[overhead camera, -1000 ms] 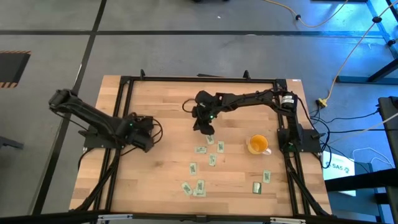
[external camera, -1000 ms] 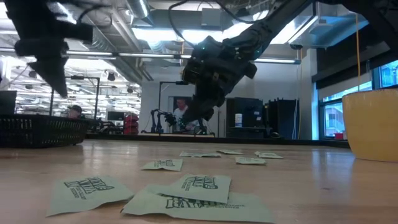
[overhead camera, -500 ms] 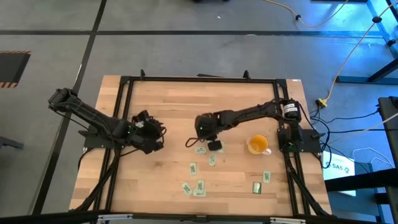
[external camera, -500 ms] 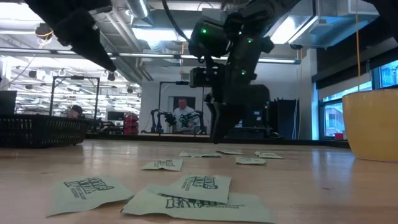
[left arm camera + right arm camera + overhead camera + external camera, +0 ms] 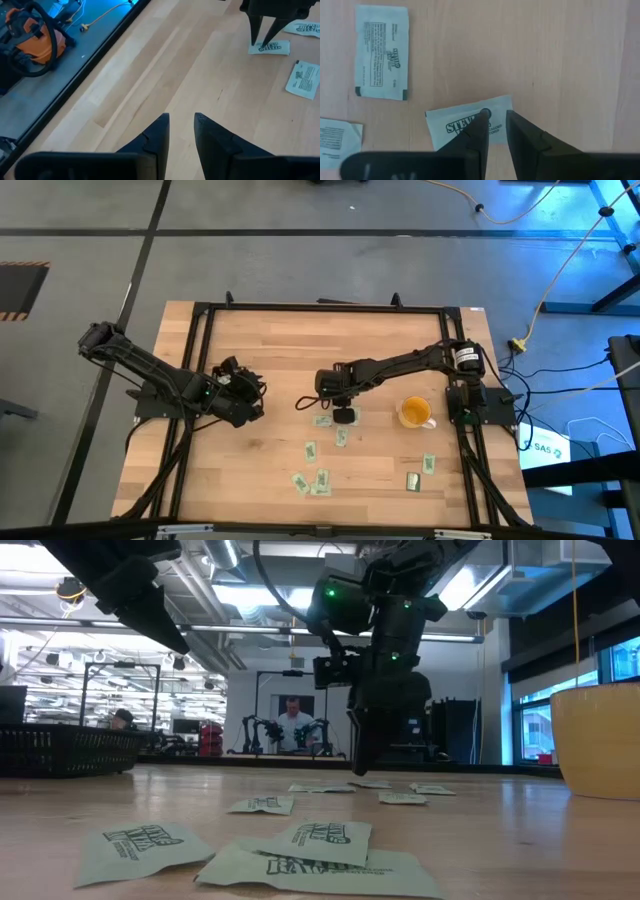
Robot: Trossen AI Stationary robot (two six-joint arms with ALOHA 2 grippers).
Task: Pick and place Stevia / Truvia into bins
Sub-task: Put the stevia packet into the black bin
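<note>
Several pale green Stevia sachets lie flat on the wooden table, among them one [image 5: 322, 421] and a near cluster [image 5: 312, 481]. My right gripper [image 5: 495, 116] points down at mid-table, narrowly open, with its tips over one sachet [image 5: 455, 125], which also shows in the left wrist view [image 5: 272, 48]. My left gripper [image 5: 181, 117] hovers at the table's left, slanting down and narrowly open with nothing between its fingers. The black mesh bin [image 5: 60, 750] shows at the left of the low view. My right gripper comes at the sachet from above, its fingertips [image 5: 481, 120] at the printed top face near one long edge. The sachet lies flat on the table. I cannot tell whether the tips touch it.
A yellow cup [image 5: 414, 412] stands to the right of the sachets. More sachets lie near the right front [image 5: 428, 464]. The black frame rails [image 5: 200, 360] run along the table's sides. Bare wood [image 5: 150, 75] lies between the two grippers.
My right gripper has swung toward the table's near edge and tipped from slanting to pointing down over the sachets, then held still. My left gripper has tipped up from pointing steeply down to a slant and shifted slightly toward the table's right.
</note>
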